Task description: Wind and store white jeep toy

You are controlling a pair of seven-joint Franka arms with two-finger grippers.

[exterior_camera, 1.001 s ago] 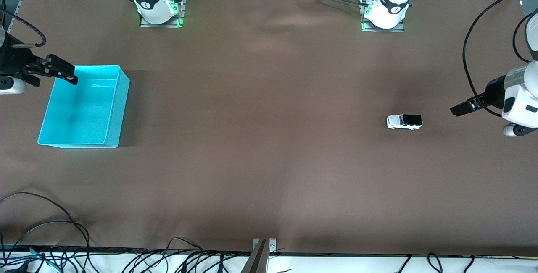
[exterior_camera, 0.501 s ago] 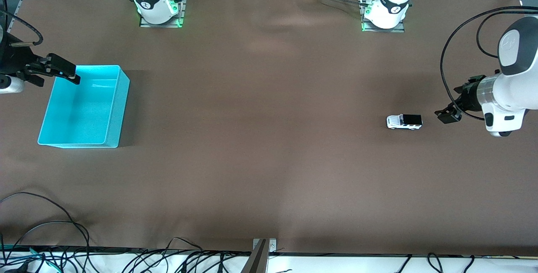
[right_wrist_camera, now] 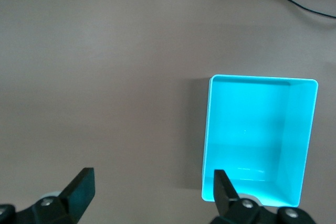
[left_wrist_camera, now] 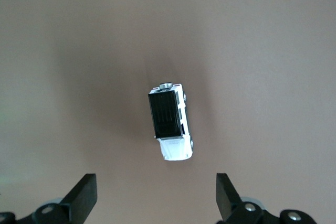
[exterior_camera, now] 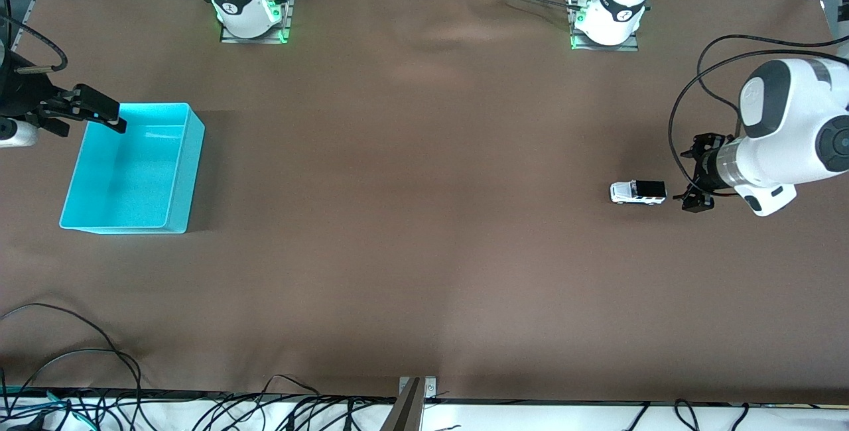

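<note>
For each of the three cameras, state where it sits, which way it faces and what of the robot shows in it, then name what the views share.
Front view: high across the table, facing both bases; shows both arms, the left gripper beside the white jeep toy, the right gripper by the turquoise bin.
Left wrist view: on the left wrist, looking down at the jeep; its open fingers show.
Right wrist view: on the right wrist, looking down at the bin; its open fingers show.
Shared: front and left wrist show the jeep; front and right wrist show the bin.

The white jeep toy (exterior_camera: 637, 192) sits on the table (exterior_camera: 424, 252), well apart from the bin (exterior_camera: 132, 169).
</note>
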